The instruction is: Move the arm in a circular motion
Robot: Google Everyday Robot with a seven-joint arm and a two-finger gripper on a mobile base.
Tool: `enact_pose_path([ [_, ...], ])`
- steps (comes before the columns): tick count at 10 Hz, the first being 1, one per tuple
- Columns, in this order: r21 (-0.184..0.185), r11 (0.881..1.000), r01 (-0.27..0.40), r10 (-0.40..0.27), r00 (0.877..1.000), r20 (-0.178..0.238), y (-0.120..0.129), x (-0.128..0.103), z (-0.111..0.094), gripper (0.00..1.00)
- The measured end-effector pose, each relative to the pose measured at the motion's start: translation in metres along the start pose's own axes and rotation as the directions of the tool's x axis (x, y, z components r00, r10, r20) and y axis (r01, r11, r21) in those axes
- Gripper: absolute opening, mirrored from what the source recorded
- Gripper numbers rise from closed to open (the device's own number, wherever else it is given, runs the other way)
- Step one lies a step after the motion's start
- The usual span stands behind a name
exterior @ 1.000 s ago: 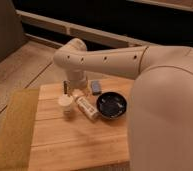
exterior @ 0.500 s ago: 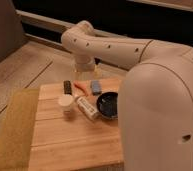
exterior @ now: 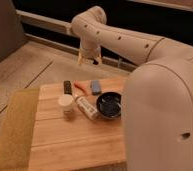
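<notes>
The arm (exterior: 125, 42) is large and cream-white, made of thick tubular segments with a row of small dark holes. It fills the right side of the camera view and reaches up and left to a rounded joint near the top. From there the wrist hangs down to the gripper (exterior: 88, 61). The gripper is open and empty. It hovers well above the far edge of the wooden table (exterior: 75, 145), behind the objects on it.
On the table stand a white cup (exterior: 66, 103), a dark bar (exterior: 67, 87), an orange item (exterior: 81, 87), a blue block (exterior: 95, 87), a lying white bottle (exterior: 87, 108) and a black bowl (exterior: 110, 105). An olive mat (exterior: 12, 132) lies at the left.
The arm has swung right and up. The gripper rose from just over the table objects to high behind the table's far edge.
</notes>
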Motion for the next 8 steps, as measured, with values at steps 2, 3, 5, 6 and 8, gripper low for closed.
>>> enact_pose_path([
  [2, 0.023, 0.984, 0.175, -0.175, 0.984, -0.029, 0.033, 0.0, 0.006, 0.65],
  [3, 0.024, 0.965, 0.261, -0.26, 0.965, -0.04, 0.059, 0.001, 0.008, 0.65],
  [5, 0.001, 0.936, 0.351, -0.351, 0.936, -0.041, 0.103, 0.008, 0.01, 0.65],
  [6, -0.021, 0.921, 0.388, -0.389, 0.921, -0.034, 0.128, 0.014, 0.011, 0.65],
  [8, -0.06, 0.906, 0.418, -0.42, 0.907, -0.017, 0.165, 0.033, 0.014, 0.65],
])
